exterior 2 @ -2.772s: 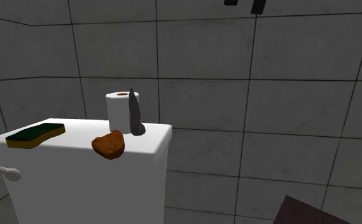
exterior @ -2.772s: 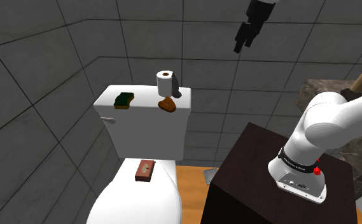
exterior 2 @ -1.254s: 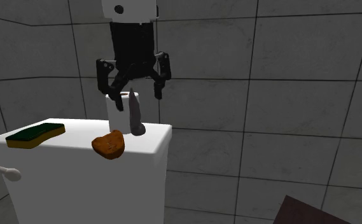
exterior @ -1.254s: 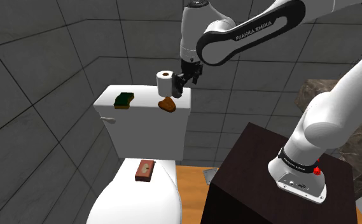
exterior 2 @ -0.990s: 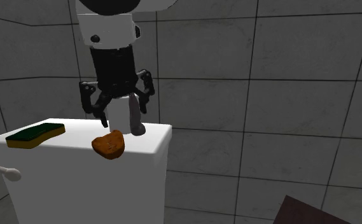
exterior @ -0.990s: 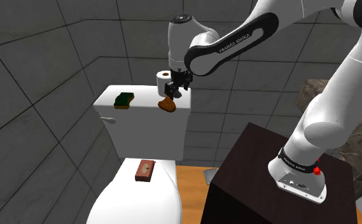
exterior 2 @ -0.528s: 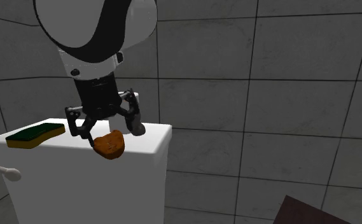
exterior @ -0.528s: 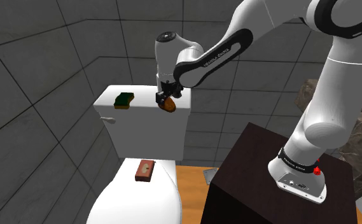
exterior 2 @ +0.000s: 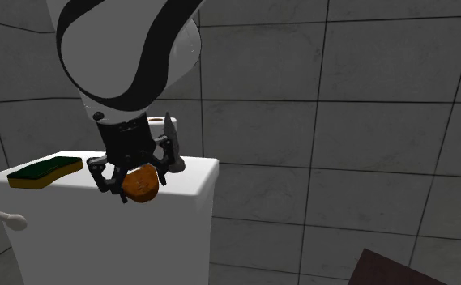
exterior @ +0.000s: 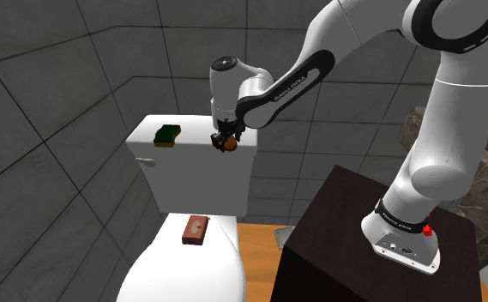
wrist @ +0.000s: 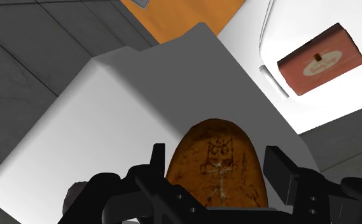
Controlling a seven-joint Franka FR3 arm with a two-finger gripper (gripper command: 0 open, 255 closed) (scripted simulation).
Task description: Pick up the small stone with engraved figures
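Arches the white arm (exterior: 443,129) high, then bends down toward the stone (exterior 2: 142,185). Points the black gripper (exterior: 225,143) downward, directly over the stone. Spreads the fingers (wrist: 280,167) to either side of the stone, close beside it, with a narrow gap showing on each side. Clasps nothing.

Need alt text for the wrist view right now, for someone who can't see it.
An orange-brown stone with an engraved figure lies on a white toilet tank lid, between the gripper's open black fingers, which do not yet clasp it. Beyond the tank, a reddish-brown box rests on the white toilet seat cover, with orange floor beside it.
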